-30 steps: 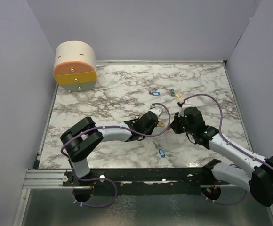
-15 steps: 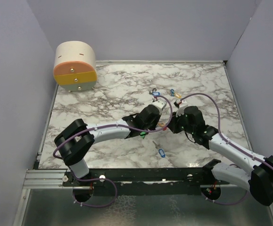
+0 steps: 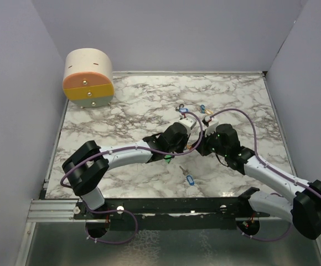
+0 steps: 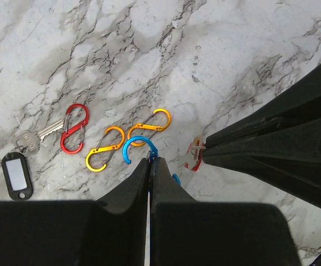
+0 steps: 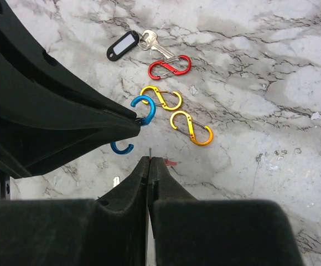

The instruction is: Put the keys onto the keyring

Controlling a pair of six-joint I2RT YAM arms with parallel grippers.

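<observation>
My left gripper (image 4: 151, 160) is shut on a blue S-shaped keyring clip (image 4: 134, 145), whose open hook sticks out past the fingertips. Right beside it, my right gripper (image 5: 149, 159) is shut on a red-tagged key (image 4: 194, 157) by its small wire ring; only a red sliver (image 5: 170, 163) shows in its own view. The two grippers (image 3: 191, 141) (image 3: 201, 145) meet tip to tip at mid-table. A silver key with a black tag (image 4: 17, 174) lies flat on the marble. Another key with a blue tag (image 3: 190, 179) lies nearer the arm bases.
A red S-clip (image 4: 74, 127) and two orange S-clips (image 4: 104, 148) (image 4: 151, 126) lie on the marble just beyond the grippers. A round cream drawer box (image 3: 88, 77) stands at the far left corner. Grey walls close in the table on three sides.
The left arm has stretched out, carrying its gripper a little farther and right, up against the right gripper. The right gripper has edged slightly left. Both stay shut.
</observation>
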